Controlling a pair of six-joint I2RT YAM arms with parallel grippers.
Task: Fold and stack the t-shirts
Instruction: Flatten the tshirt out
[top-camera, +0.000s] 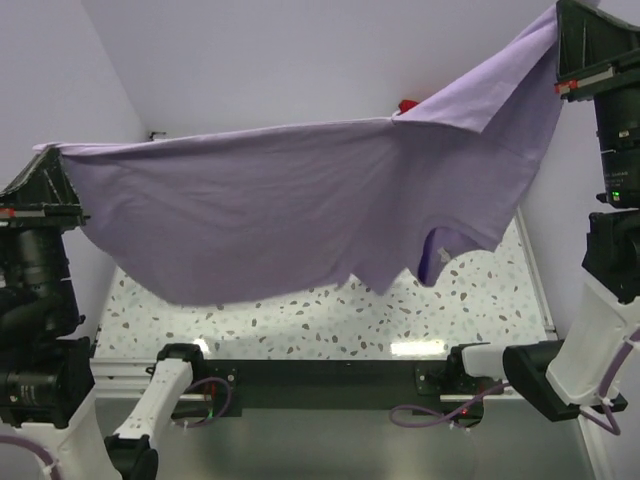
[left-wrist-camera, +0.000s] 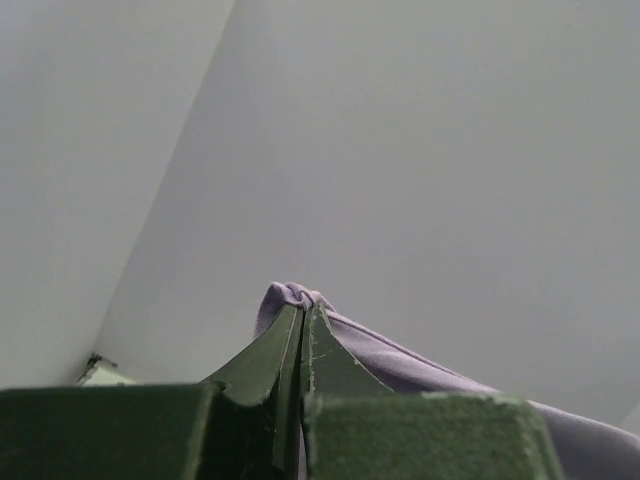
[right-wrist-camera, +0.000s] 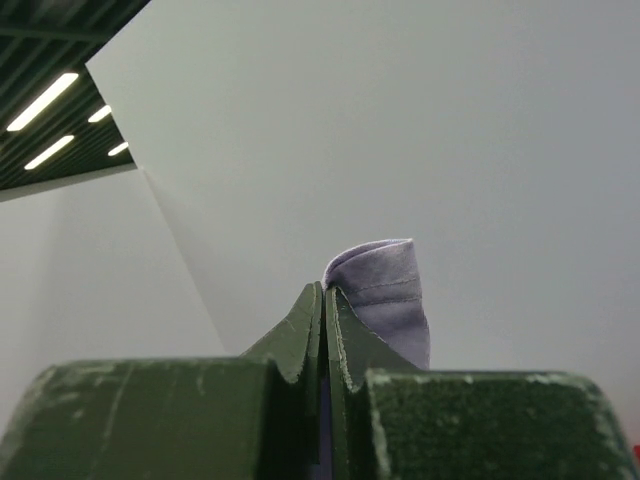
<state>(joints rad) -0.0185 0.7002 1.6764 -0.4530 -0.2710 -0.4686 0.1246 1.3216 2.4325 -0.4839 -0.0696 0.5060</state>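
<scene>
The lavender t-shirt (top-camera: 300, 205) hangs spread wide in the air above the table, held by two corners. My left gripper (top-camera: 48, 165) is shut on its left corner; the pinched cloth (left-wrist-camera: 290, 296) bunches at the closed fingertips in the left wrist view. My right gripper (top-camera: 560, 30) is raised higher at the top right and is shut on the other corner; a hemmed fold (right-wrist-camera: 385, 280) sticks up past its closed jaws. A scrap of red cloth (top-camera: 407, 104) shows just above the shirt's upper edge. The black and pale pink shirts are hidden or out of view.
A speckled white tabletop (top-camera: 330, 315) lies under the hanging shirt, with a raised rim (top-camera: 535, 275) along its right side. The arms' black base rail (top-camera: 330, 385) runs along the near edge. White walls close in the back and the left.
</scene>
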